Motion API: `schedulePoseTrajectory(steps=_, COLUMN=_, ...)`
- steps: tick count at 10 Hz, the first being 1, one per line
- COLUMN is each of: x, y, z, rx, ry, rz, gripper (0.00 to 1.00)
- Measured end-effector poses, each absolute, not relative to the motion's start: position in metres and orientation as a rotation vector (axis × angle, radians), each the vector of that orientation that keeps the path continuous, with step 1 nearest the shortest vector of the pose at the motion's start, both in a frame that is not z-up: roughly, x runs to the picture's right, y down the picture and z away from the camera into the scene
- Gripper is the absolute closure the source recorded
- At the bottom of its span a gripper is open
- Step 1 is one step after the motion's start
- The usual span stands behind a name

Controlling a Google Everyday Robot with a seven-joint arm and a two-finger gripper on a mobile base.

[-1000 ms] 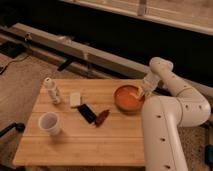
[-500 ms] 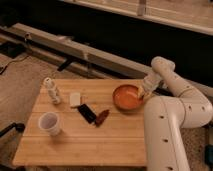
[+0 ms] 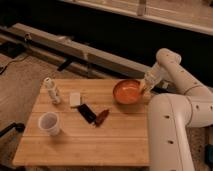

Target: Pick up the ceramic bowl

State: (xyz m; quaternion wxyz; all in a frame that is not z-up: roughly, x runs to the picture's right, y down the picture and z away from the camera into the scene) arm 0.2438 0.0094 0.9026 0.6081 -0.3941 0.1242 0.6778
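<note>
Holding the ceramic bowl (image 3: 127, 91) by its rim, the gripper (image 3: 145, 87) lifts it.

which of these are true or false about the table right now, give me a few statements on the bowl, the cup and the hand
1. The round orange-red glossy ceramic bowl is held above the right far corner of the light wooden table. True.
2. The robot's hand is over the white cup. False: it is at the bowl's right rim, far from the cup.
3. The white cup stands near the table's left front part. True.
4. The bowl is stacked inside the white cup. False: they are apart, on opposite sides of the table.
5. A flat black rectangular object lies between cup and bowl. True.
</note>
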Motion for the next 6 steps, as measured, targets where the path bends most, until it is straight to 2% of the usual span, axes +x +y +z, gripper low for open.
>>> schedulePoseTrajectory(steps=3, x=0.236, y=-0.023, z=0.881, rx=-0.904, ry=0.233, rz=1.532, gripper=1.00)
schedulePoseTrajectory(steps=6, x=0.230, y=-0.034, z=0.873, rx=-0.920, ry=0.177, rz=1.515, gripper=1.00)
